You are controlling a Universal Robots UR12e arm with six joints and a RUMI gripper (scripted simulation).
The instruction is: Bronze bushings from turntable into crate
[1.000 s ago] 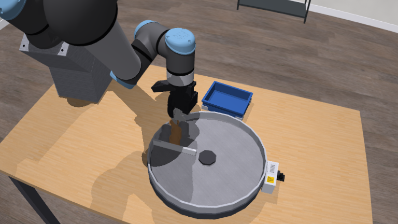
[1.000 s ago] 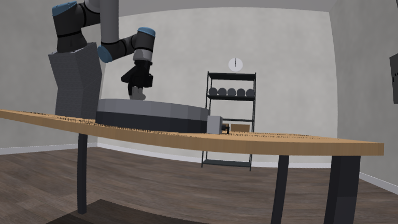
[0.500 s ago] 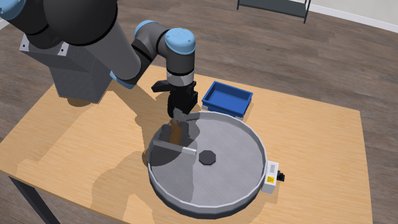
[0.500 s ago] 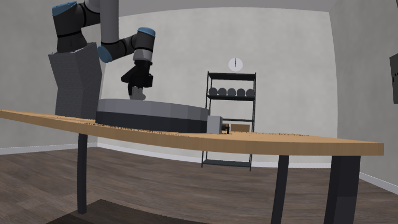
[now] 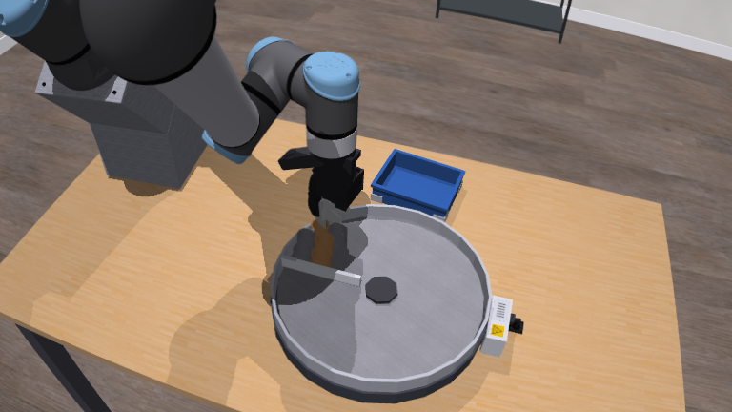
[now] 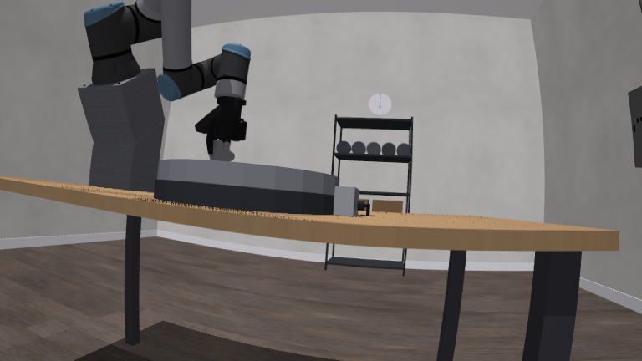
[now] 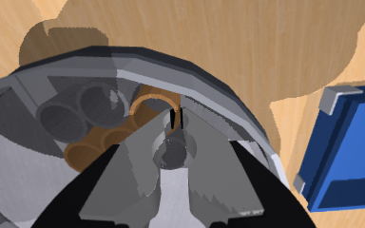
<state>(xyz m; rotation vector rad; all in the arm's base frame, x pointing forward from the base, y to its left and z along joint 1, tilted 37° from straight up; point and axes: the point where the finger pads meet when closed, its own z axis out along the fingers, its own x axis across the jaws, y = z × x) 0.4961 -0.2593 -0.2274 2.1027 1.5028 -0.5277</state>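
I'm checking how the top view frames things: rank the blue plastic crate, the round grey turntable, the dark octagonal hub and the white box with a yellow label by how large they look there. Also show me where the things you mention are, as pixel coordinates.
1. Round grey turntable (image 5: 426, 353)
2. Blue plastic crate (image 5: 417, 183)
3. White box with a yellow label (image 5: 496, 326) and dark octagonal hub (image 5: 381, 289): too alike to rank

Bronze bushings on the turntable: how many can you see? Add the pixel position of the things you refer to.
3: the first bushing (image 7: 143, 116) (image 5: 322, 229) at the gripper's (image 7: 177, 119) (image 5: 328, 219) (image 6: 221, 158) fingertips, the second (image 7: 114, 137) (image 5: 323, 244) beside it, the third (image 7: 82, 154) (image 5: 321, 259) beyond, by the divider (image 7: 32, 97) (image 5: 307, 268). More may be hidden behind the fingers.
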